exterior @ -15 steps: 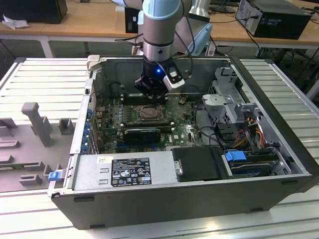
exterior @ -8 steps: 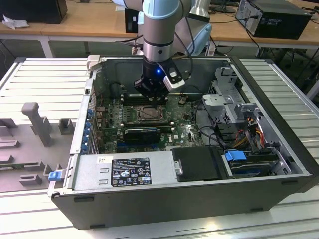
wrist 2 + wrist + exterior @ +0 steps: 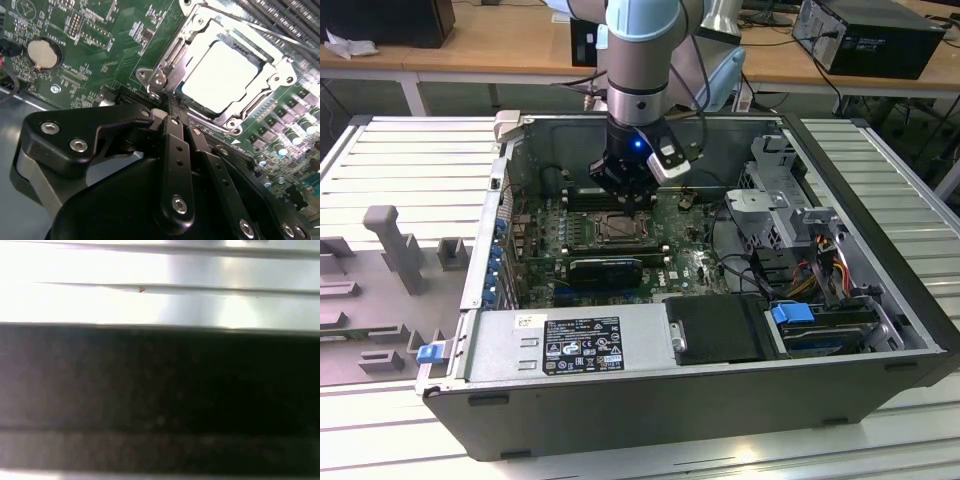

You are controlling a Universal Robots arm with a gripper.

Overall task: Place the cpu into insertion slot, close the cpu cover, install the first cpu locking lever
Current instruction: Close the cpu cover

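Observation:
The cpu (image 3: 225,75) lies flat in the insertion slot (image 3: 260,97), its pale metal top showing through the opening of the cpu cover (image 3: 172,55). The silvery cover lies down over the chip. My gripper (image 3: 172,107) is shut with nothing between its fingertips, which sit right at the socket's edge beside the cover's corner bracket (image 3: 155,82). In the exterior view the gripper (image 3: 625,195) hangs inside the open computer case, just behind the insertion slot (image 3: 615,228) on the green motherboard (image 3: 690,265).
A coin battery (image 3: 42,53) sits on the board away from the socket. Memory slots (image 3: 285,20) run past its far side. A long black card (image 3: 605,270), the power supply (image 3: 570,345), a drive cage (image 3: 770,190) and cables (image 3: 820,260) crowd the case.

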